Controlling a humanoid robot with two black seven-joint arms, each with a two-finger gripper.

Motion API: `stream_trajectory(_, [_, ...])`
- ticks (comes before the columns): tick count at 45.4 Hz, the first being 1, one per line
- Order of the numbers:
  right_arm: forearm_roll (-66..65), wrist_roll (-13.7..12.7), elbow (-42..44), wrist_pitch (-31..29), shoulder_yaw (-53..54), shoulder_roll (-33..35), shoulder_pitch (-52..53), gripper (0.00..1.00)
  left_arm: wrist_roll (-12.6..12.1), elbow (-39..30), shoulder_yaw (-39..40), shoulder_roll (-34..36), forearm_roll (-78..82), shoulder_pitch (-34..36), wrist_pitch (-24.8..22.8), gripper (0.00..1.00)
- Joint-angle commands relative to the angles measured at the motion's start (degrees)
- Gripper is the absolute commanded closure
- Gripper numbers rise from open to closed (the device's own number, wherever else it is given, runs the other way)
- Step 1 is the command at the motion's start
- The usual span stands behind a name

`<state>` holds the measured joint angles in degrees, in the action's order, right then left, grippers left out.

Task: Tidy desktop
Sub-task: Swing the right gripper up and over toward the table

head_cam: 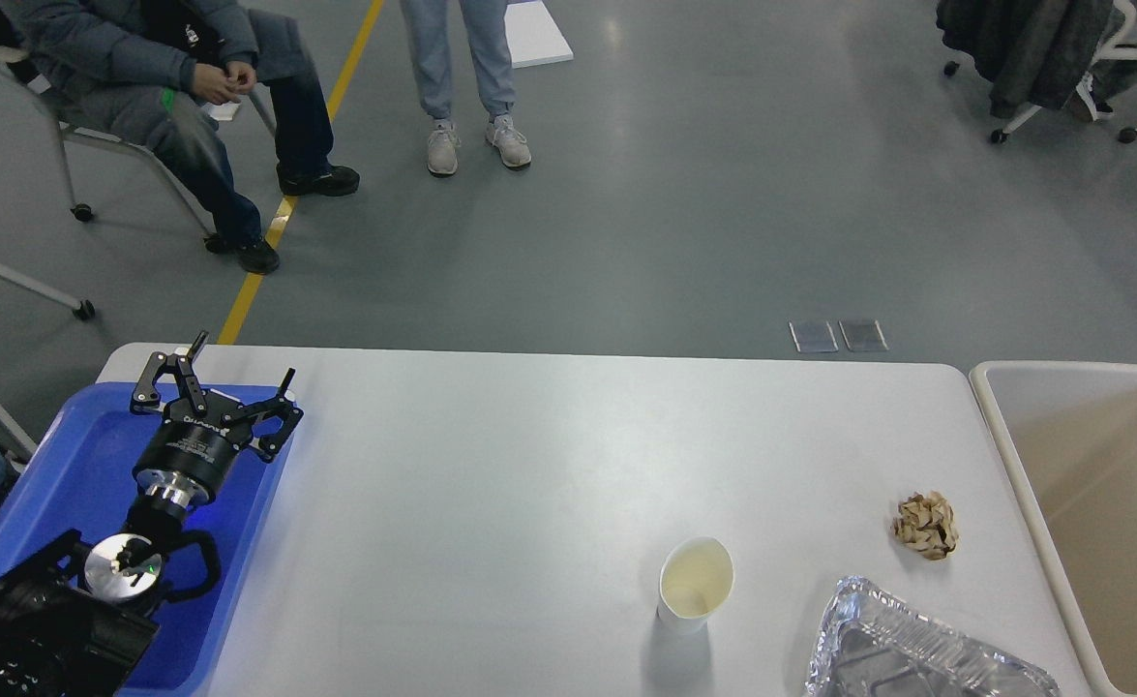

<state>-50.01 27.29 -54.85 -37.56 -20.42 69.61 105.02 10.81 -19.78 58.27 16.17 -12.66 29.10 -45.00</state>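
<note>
Spreading across the whole foreground, the desktop (491, 484) is carrying a blue tray (65, 465), foil tray (916, 649), paper cup (694, 584) and crumpled paper ball (926, 525); over the blue tray, the left gripper (239, 360) is hovering with fingers spread, holding nothing.

Smooth matt desktop (491, 465), glossy blue plastic tray (74, 465), crinkled foil container (916, 649), paper cup (694, 584).

A blue tray (55, 484) lies directly beneath the jaws. Far to their right stands an upright paper cup (694, 584), with a crumpled foil container (916, 649) beside it and a balled brown paper wad (926, 525) just beyond. Farthest right sits a beige bin (1003, 426).
</note>
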Motion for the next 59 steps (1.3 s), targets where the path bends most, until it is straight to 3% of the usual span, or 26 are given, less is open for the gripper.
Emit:
stream_trajectory(1, [-6.16, -0.13, 0.10, -5.77, -16.99, -9.30, 15.64, 0.00, 0.00, 0.00, 0.00, 0.00, 0.00, 0.00, 0.00, 0.00])
stream_trajectory(8, [-2.74, 0.22, -1.04, -5.24, -36.77, -18.88, 25.23, 0.00, 0.00, 0.00, 0.09, 0.00, 0.00, 0.00, 0.00, 0.00])
stream_trajectory(11, [-0.71, 0.22, -2.45, -5.24, -40.39, -21.79, 26.64, 0.00, 0.00, 0.00, 0.00, 0.00, 0.00, 0.00, 0.00, 0.00])
stream_trajectory(36, [6.76, 0.04, -21.96, -5.24, -47.26, -39.81, 32.27, 0.00, 0.00, 0.00, 0.00, 0.00, 0.00, 0.00, 0.00, 0.00])
stream_trajectory(42, [19.57, -0.40, -23.90, -5.42, -47.95, -43.32, 32.18, 0.00, 0.00, 0.00, 0.00, 0.00, -0.09, 0.00, 0.00, 0.00])
stream_trajectory(47, [29.95, -2.24, -23.99, -3.66, -54.36, -48.16, 31.92, 0.00, 0.09, 0.00, 0.09, 0.00, 0.00, 0.00, 0.00, 0.00])
stream_trajectory(59, [35.51, -2.77, -26.62, 2.32, -62.37, -49.22, 30.60, 0.00, 0.09, 0.00, 0.00, 0.00, -0.09, 0.00, 0.00, 0.00])
